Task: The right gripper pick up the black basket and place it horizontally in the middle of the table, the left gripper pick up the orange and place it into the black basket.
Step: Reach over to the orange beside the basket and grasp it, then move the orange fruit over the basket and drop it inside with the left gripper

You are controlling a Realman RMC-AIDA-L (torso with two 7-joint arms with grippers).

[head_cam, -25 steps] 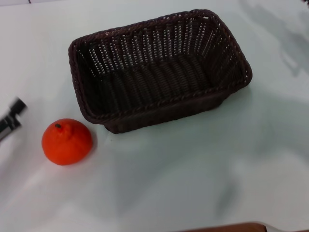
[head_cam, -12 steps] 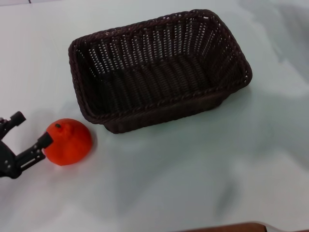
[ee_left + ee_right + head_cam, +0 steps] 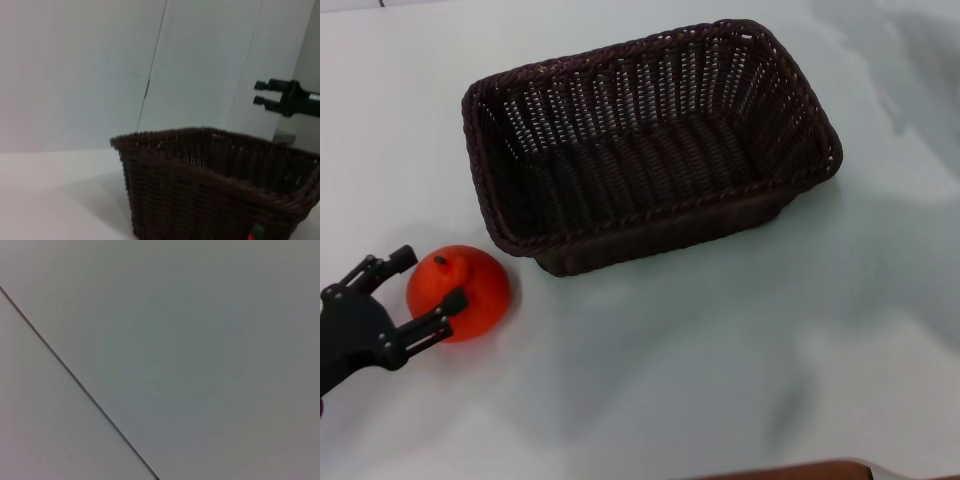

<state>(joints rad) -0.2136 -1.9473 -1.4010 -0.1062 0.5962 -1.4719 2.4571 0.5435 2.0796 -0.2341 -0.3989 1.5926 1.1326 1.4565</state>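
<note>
Your left gripper sits low near the worktop's left edge, its fingers spread apart with the orange between them — one tip by the fruit's far side, the other laid across its near side. You cannot tell from the head view whether either tip actually touches the skin. The fingers are matt black, thin and angular, with small bolt heads showing on the links.

The orange is round, slightly bumpy at the crown, with a dark stem spot on top. It rests on the table, a smooth, glossy white surface, just off the near-left corner of the black basket and apart from it.

The black basket is rectangular, dark woven wicker with a braided rim and sloping open-weave walls that let light through. It lies with its long side running roughly across the worktop, slightly skewed, its right end farther back. It stands towards the far side of the table.

You have bare tabletop along the whole near edge and towards the right edge. Between the orange and the basket's near wall there is a narrow strip of white.

In the left wrist view the right gripper shows raised beyond the basket's far rim — two dark rod-like fingers, slightly apart, holding nothing.
</note>
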